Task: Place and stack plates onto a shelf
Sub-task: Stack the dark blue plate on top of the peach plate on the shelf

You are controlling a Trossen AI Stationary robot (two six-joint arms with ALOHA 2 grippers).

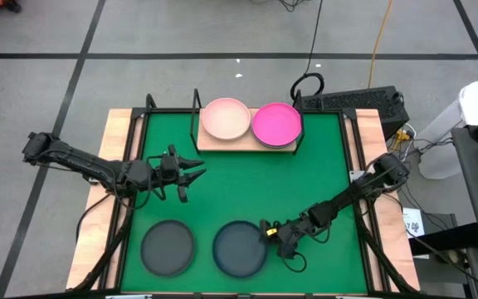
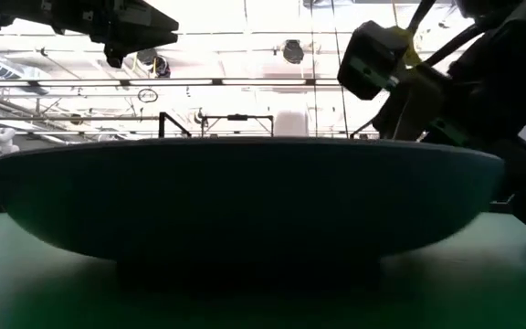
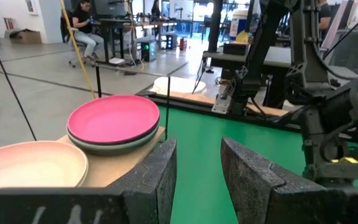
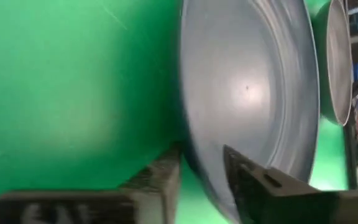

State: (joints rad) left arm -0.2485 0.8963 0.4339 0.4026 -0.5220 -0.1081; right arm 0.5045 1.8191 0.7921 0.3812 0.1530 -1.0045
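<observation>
high view first: my right gripper sits low at the near right of the green table, right at the rim of the dark grey plate that lies second from the left along the near edge. right wrist view shows my two fingers straddling that plate's rim, one on the outside and underside, the other over the inner face, with a narrow gap between them that the rim fills; whether they are pressing on it yet i cannot tell. the plate rests flat on the table. just beside it, to its left, lies another dark grey plate, apart from the first.

my left gripper hangs above the left middle of the table, well apart from every plate, its fingers spread with bare green showing between them and nothing held.

at the far side of the table stands the shelf, a light-wood board on a thin black wire frame. on it the light pink plate lies to the left and the hot pink plate to the right, side by side. left wrist view shows the hot pink one stacked on a grey plate beneath it.
</observation>
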